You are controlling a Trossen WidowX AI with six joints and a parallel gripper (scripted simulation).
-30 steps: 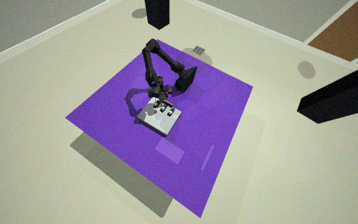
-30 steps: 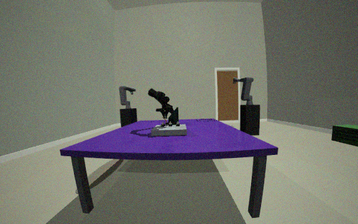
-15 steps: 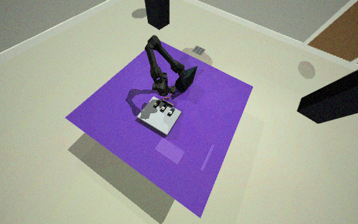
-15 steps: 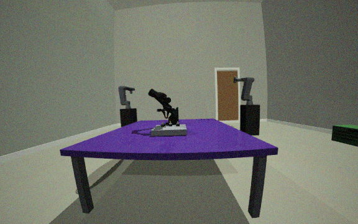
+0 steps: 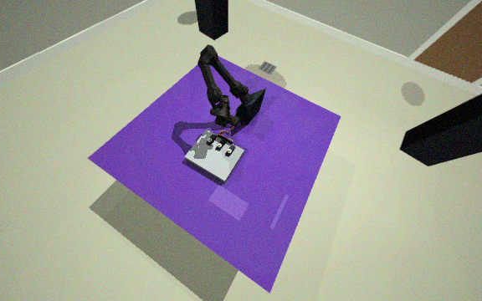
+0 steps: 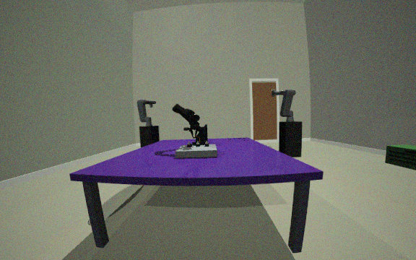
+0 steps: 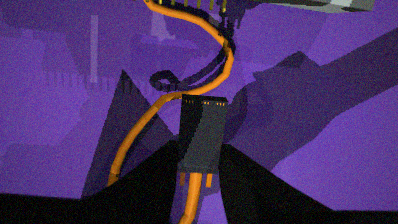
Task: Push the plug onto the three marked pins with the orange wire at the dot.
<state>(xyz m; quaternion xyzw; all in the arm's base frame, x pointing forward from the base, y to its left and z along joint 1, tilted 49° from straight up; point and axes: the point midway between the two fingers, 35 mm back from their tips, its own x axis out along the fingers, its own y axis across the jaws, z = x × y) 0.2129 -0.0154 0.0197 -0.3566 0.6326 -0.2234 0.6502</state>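
My gripper is shut on the small flat black plug. The plug's end with the holes faces up the wrist view, and its wires leave from the rear between the fingers. The lead also curves past the plug's holed end toward the holder. The pale holder lies on the purple table, with the gripper beside its pin side. A few thin yellow pins show at the top edge of the wrist view, apart from the plug. The coloured band and dot cannot be made out.
Three small dark blocks with pale round tops stand on the holder, one of them at its right side. The black arm base stands on the purple table close to the gripper. The arm's shadow falls beside the holder.
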